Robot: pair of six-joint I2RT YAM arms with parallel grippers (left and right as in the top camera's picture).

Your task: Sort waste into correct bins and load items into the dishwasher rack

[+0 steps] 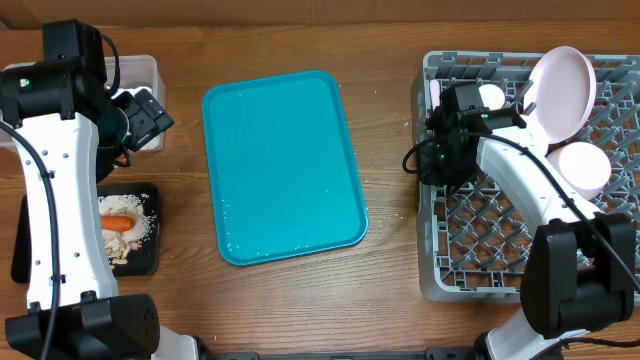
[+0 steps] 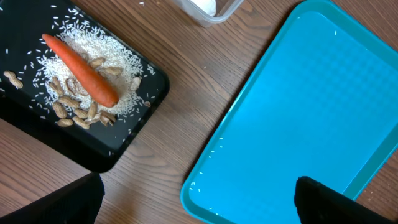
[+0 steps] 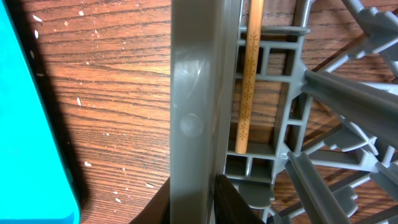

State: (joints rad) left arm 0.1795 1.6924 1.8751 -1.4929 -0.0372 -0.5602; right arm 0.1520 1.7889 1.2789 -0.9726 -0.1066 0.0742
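Ahead of the black left gripper (image 2: 196, 200) an orange carrot (image 2: 79, 70) lies on white rice (image 2: 127, 65) and beige peanuts (image 2: 67, 102) in a black tray (image 2: 37, 140), beside a plain teal tray (image 2: 311, 106) on the brown wood-grain table (image 2: 186, 74), while just ahead of the right gripper (image 3: 196, 204) a tan wooden stick (image 3: 251, 74) shows inside the grey lattice rack (image 3: 193, 93).

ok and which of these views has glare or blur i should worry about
Overhead: faint sheen on the teal tray near its lower edge. Left wrist: carrot and rice are sharp; its own fingers are dark and blurred. Right wrist: the rack wall is close and soft, with a highlight; the wooden stick is crisp.
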